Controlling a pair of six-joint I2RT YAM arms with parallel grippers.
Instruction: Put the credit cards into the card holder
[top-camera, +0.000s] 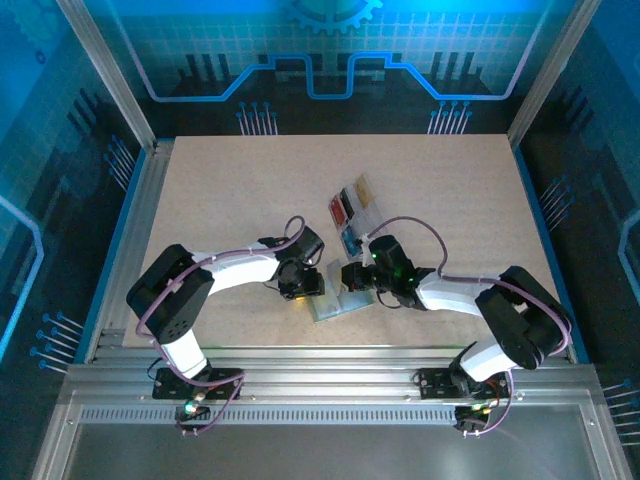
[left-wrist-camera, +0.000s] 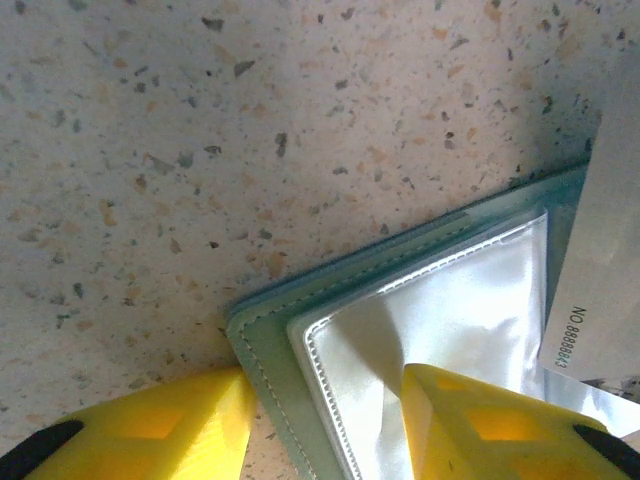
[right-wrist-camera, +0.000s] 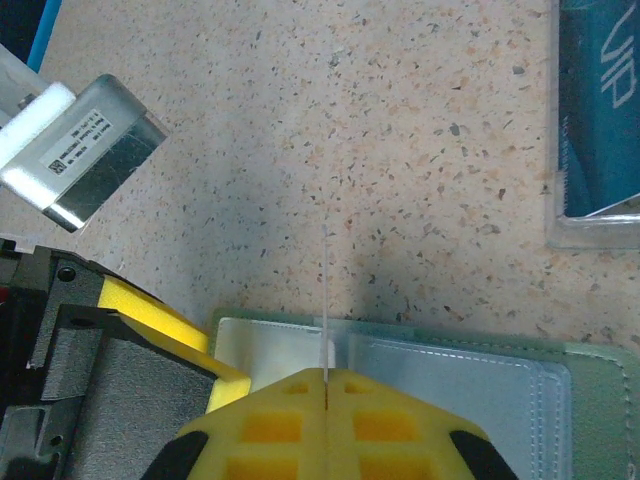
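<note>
The sage-green card holder (top-camera: 335, 305) lies open on the table between the arms, its clear inner sleeves facing up (left-wrist-camera: 270, 350) (right-wrist-camera: 590, 375). My left gripper (top-camera: 303, 283) (left-wrist-camera: 325, 385) straddles its corner with the jaws apart. One yellow finger (left-wrist-camera: 190, 420) rests on the table just outside the edge, and the other finger (left-wrist-camera: 480, 420) rests on the clear sleeve. My right gripper (top-camera: 353, 275) (right-wrist-camera: 326, 372) is shut on a thin pale credit card (right-wrist-camera: 325, 290), seen edge-on and upright above the holder's fold. The same card's grey face (left-wrist-camera: 605, 230) shows over the holder.
A clear compartmented tray (top-camera: 368, 203) stands just beyond the holder with red (top-camera: 342, 208), tan (top-camera: 362, 187) and blue (top-camera: 351, 240) cards in it. Its near corner with the blue card (right-wrist-camera: 600, 110) is close to my right gripper. Open tabletop (top-camera: 230, 190) lies left and behind.
</note>
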